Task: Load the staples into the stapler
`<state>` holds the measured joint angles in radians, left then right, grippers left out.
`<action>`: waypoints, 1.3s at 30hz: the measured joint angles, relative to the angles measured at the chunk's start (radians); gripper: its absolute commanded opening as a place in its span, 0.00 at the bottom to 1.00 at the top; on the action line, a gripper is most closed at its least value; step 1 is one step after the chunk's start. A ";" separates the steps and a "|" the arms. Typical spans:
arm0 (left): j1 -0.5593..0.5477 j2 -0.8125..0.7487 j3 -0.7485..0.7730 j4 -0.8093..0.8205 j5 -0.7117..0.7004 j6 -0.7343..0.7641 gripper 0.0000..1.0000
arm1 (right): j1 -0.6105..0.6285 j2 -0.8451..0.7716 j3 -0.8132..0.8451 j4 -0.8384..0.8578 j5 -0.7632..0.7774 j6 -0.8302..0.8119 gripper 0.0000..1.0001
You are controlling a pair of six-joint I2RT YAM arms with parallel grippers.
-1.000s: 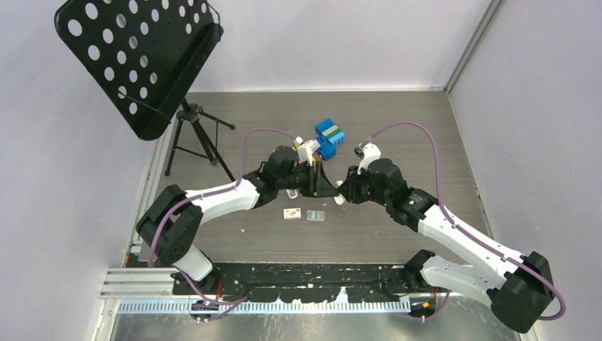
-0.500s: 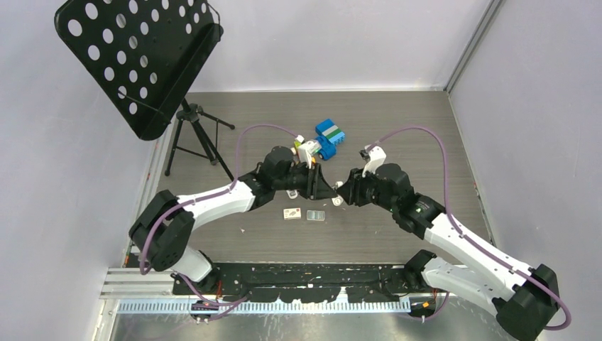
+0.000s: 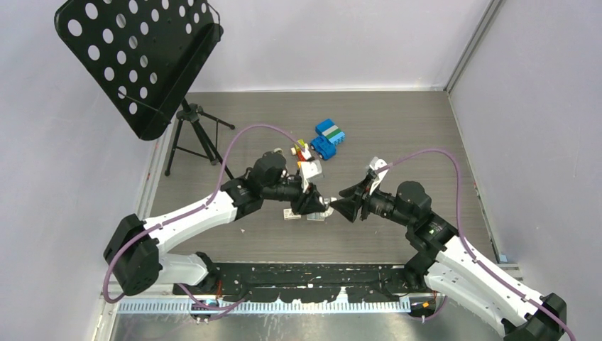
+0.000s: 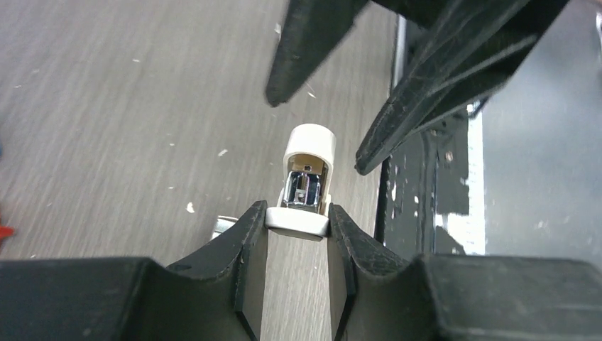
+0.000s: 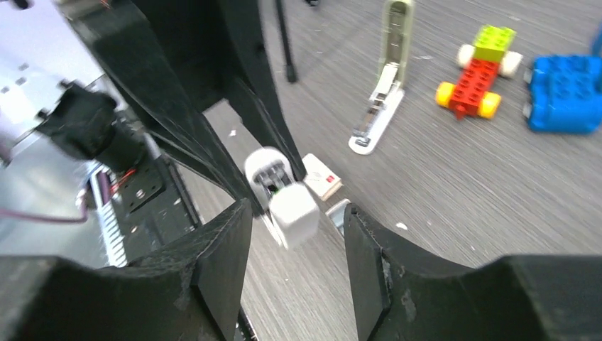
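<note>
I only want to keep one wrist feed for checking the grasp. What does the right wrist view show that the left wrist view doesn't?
Only the right wrist view: the stapler lying opened on the table, the toy blocks beyond it, and a small pink-labelled box.
Both wrist views: the left gripper with its fingers pressed on both sides of the small white piece, metal visible inside it.
Both: that piece held up between the arms, and the right gripper open, facing it.
</note>
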<state>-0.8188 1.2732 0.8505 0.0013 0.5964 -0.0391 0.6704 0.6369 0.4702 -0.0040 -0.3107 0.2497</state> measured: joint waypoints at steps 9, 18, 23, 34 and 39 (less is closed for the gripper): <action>-0.116 -0.002 0.000 -0.136 0.022 0.207 0.00 | 0.001 -0.008 -0.027 0.064 -0.285 -0.118 0.57; -0.116 -0.071 0.000 -0.164 0.014 0.276 0.00 | 0.001 0.004 -0.027 0.064 -0.428 -0.166 0.55; -0.116 -0.075 0.000 -0.169 0.015 0.282 0.00 | 0.002 0.032 -0.028 0.064 -0.449 -0.181 0.52; -0.116 -0.109 0.000 -0.162 0.018 0.278 0.00 | 0.002 0.053 -0.029 0.064 -0.450 -0.209 0.37; -0.118 -0.129 -0.021 -0.147 0.017 0.257 0.00 | 0.002 0.053 -0.029 0.066 -0.442 -0.225 0.13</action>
<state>-0.9367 1.1439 0.8299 -0.1455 0.6136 0.2176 0.6724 0.6899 0.4412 0.0616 -0.7528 0.0250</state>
